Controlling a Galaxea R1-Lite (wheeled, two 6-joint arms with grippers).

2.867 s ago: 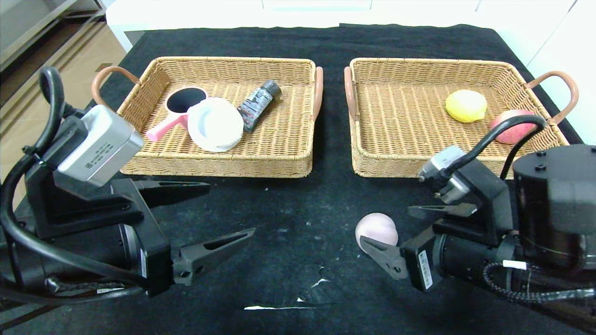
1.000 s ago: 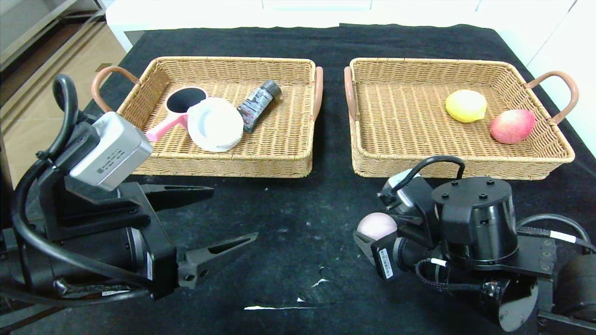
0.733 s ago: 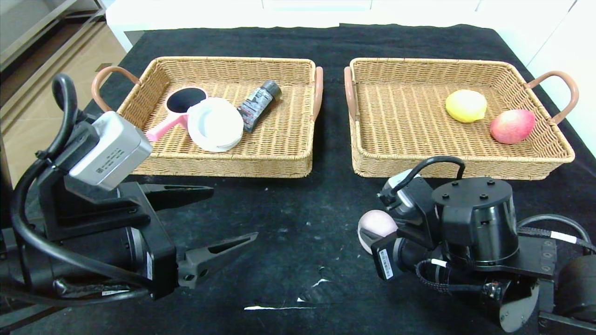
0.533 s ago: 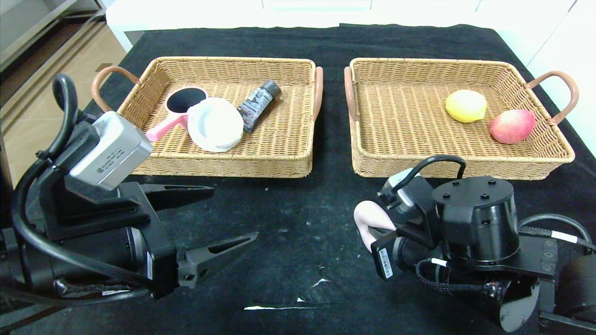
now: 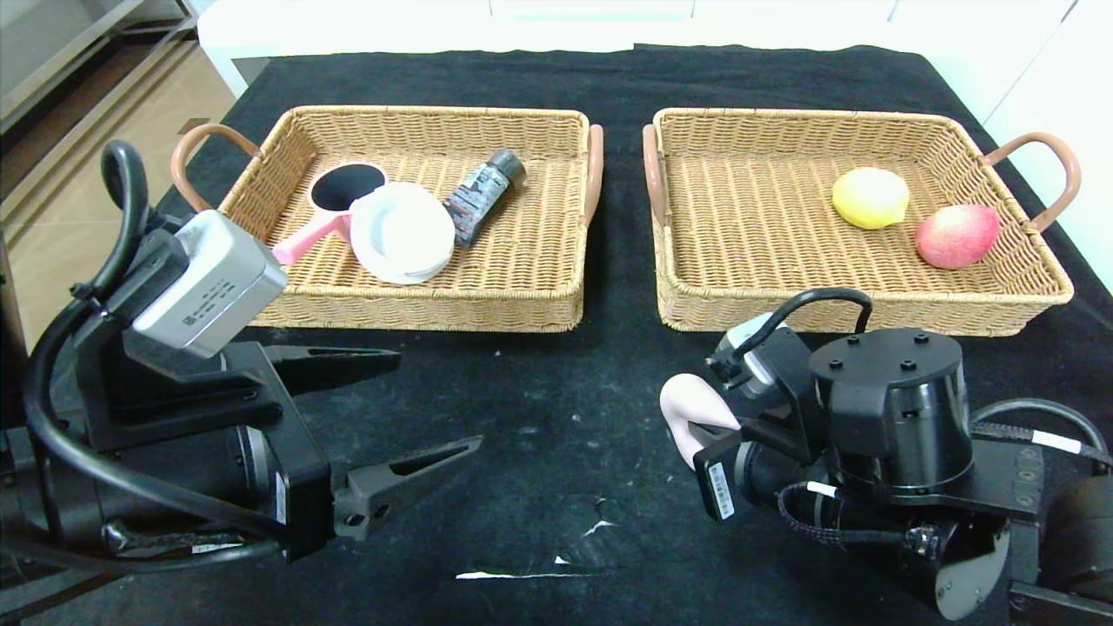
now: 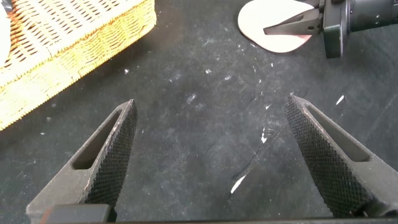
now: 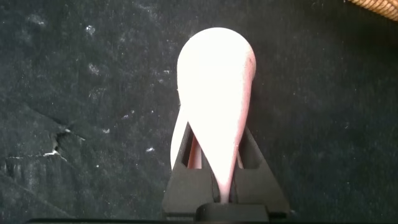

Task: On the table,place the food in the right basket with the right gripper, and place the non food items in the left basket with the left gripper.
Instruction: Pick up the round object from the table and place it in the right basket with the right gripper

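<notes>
The table (image 5: 556, 87) is covered with a black cloth that has pale specks and a small white tear (image 5: 522, 574) near the front edge. Behind it stands a white counter (image 5: 556, 22), and on the far left a tan floor (image 5: 52, 226) and some shelves are visible.

Two wicker baskets stand side by side on the cloth. In the left basket (image 5: 409, 309) lie a pink pan (image 5: 335, 204), a white dish (image 5: 402, 232) touching it, and a black tube (image 5: 484, 196) just beside the dish. In the right basket (image 5: 748, 226) lie a lemon (image 5: 869, 197) and a peach (image 5: 956, 235), near each other but apart.

The left gripper (image 5: 417, 404) hovers over the cloth in front of the left basket, with its jaws wide apart and nothing between them.

The right gripper (image 5: 704, 435) is low over the cloth in front of the right basket. Its jaws are pressed tightly on the pale ball (image 5: 687, 409), which is soft and is squeezed into a narrow drop shape (image 7: 214, 93).

Compared with one second ago, the ball was then still round between wider jaws; now it is flattened. The left arm has almost not moved, and the things in both baskets lie as before.
</notes>
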